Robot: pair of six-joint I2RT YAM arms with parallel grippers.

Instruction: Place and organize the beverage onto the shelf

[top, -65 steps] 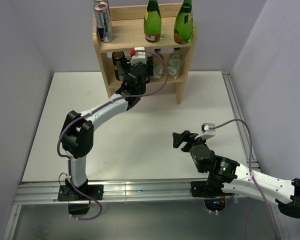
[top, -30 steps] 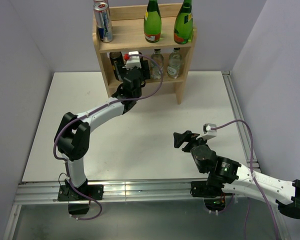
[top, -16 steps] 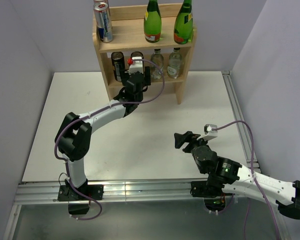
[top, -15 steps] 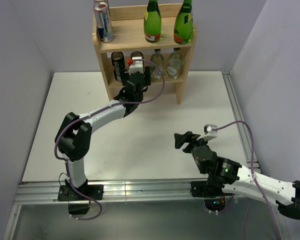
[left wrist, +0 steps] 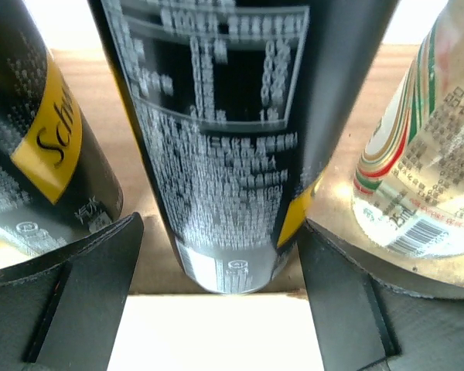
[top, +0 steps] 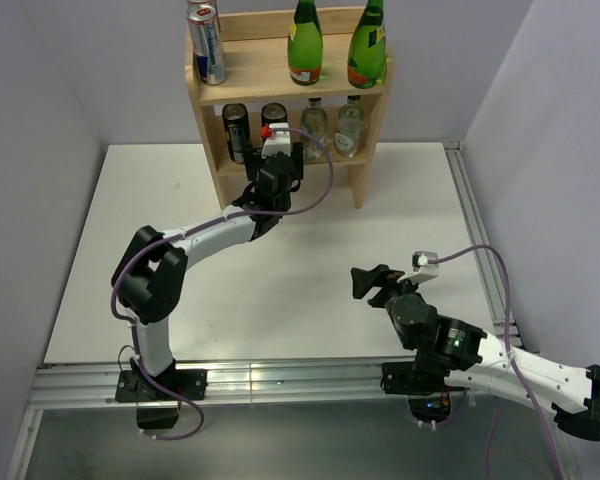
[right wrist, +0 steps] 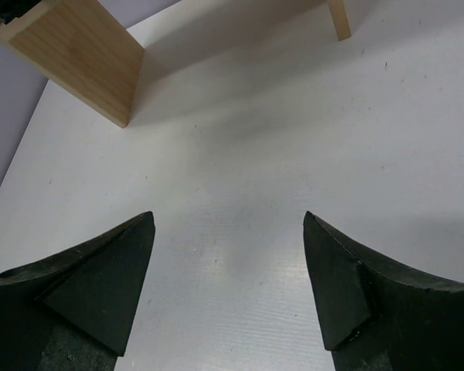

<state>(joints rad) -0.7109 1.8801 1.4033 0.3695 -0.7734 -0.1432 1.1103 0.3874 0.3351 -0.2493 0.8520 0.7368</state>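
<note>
The shelf (top: 285,68) stands at the table's far edge. Its top tier holds two silver-blue cans (top: 209,45) and two green bottles (top: 304,42). The lower tier holds two black cans (top: 237,122) and two clear bottles (top: 349,122). My left gripper (top: 278,152) is open just in front of the lower tier. In the left wrist view its fingers (left wrist: 93,263) stand either side of the second black can (left wrist: 224,139), which stands on the shelf board (left wrist: 151,267). My right gripper (top: 361,283) is open and empty over the table, as the right wrist view (right wrist: 228,220) shows.
In the left wrist view a black and yellow can (left wrist: 39,147) stands left of the middle can and a clear bottle (left wrist: 417,170) right of it. The shelf's side panel (right wrist: 77,62) shows far ahead of the right gripper. Grey walls enclose the white table (top: 280,290).
My left gripper stayed open by the second black can and moved down a little. The right arm barely moved.
</note>
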